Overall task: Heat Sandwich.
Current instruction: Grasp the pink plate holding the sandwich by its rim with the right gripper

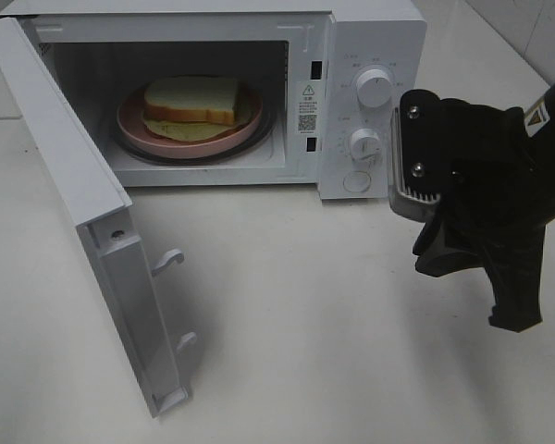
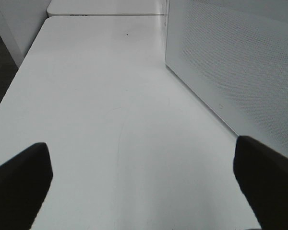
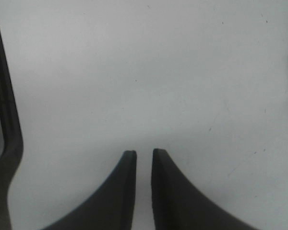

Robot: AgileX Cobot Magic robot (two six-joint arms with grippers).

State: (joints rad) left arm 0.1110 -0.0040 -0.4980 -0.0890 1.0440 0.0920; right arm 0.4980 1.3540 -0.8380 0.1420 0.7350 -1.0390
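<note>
The right gripper hangs over the bare white desk with its two dark fingers only a narrow slit apart and nothing between them. In the exterior high view its arm stands just in front of the microwave's control panel, near the lower knob and below the upper knob.

The left gripper is spread wide and holds nothing, with one finger showing at each lower corner of its wrist view. It is above the desk and close beside the microwave's perforated white side wall.

The microwave's door is swung fully open toward the left side of the desk. Inside the cavity lies the sandwich, white bread with a tan crust over a pale yellow-green layer, resting on a round pink plate on the turntable.
</note>
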